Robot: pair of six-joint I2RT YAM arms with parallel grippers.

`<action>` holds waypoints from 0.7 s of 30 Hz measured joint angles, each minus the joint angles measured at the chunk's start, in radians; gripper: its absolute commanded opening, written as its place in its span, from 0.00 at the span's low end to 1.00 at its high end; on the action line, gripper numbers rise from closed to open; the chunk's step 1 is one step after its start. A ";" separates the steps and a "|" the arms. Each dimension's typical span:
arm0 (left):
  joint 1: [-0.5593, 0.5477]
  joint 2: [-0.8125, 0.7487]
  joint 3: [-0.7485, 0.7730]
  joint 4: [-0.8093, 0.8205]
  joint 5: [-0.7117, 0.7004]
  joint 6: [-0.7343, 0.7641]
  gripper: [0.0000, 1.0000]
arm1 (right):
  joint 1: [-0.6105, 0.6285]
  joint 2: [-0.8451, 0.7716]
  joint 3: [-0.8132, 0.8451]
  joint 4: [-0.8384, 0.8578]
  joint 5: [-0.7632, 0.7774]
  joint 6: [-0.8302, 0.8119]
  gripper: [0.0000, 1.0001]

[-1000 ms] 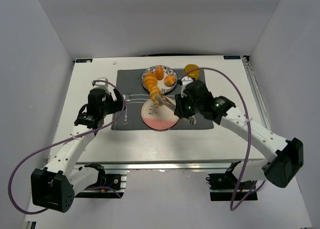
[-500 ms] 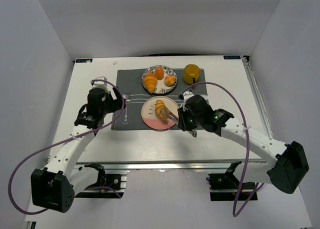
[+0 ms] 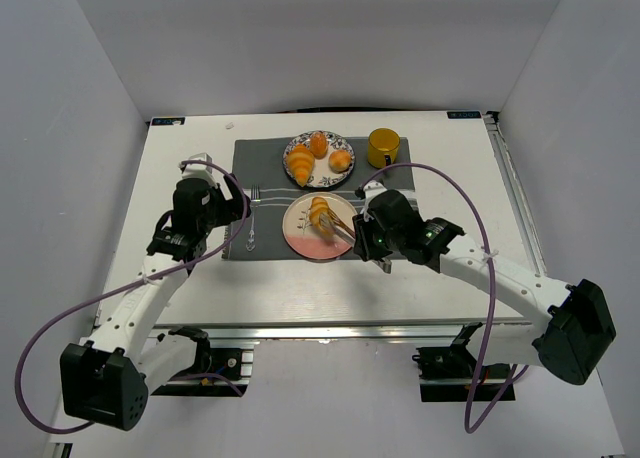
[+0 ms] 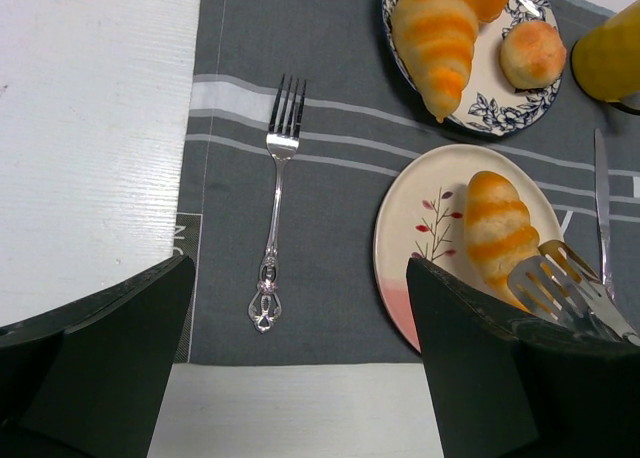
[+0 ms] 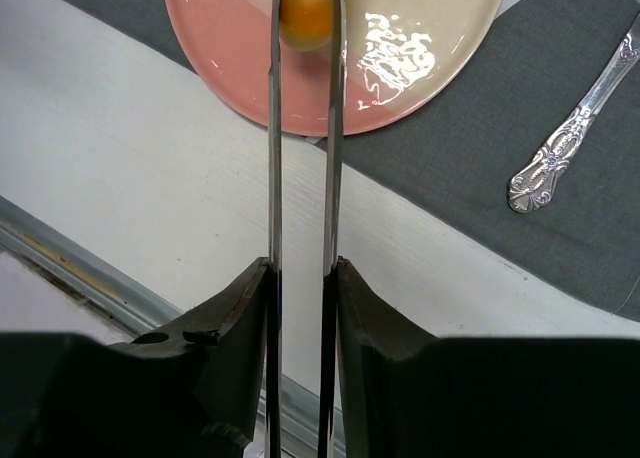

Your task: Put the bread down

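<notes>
right wrist view: right gripper [image 5: 302,278] clamps tongs [image 5: 274,128] pinching the bread [image 5: 305,13] on the pink plate [image 5: 400,88]; left gripper [image 4: 295,328] hangs open. opening could drag the bread off if it sticks to a blade.

Grey placemat [image 3: 262,163] bearing a fork [image 4: 275,218], yellow mug [image 3: 382,146] beside patterned plate [image 4: 492,111] of orange buns [image 4: 535,53]
</notes>
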 measured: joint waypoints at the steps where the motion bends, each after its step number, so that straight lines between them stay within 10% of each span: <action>1: 0.000 -0.004 0.000 0.000 0.000 0.000 0.98 | 0.000 0.000 0.000 0.000 0.001 0.000 0.36; 21: 0.000 -0.012 0.000 -0.007 0.000 0.000 0.98 | 0.002 -0.018 -0.018 -0.008 0.008 0.007 0.53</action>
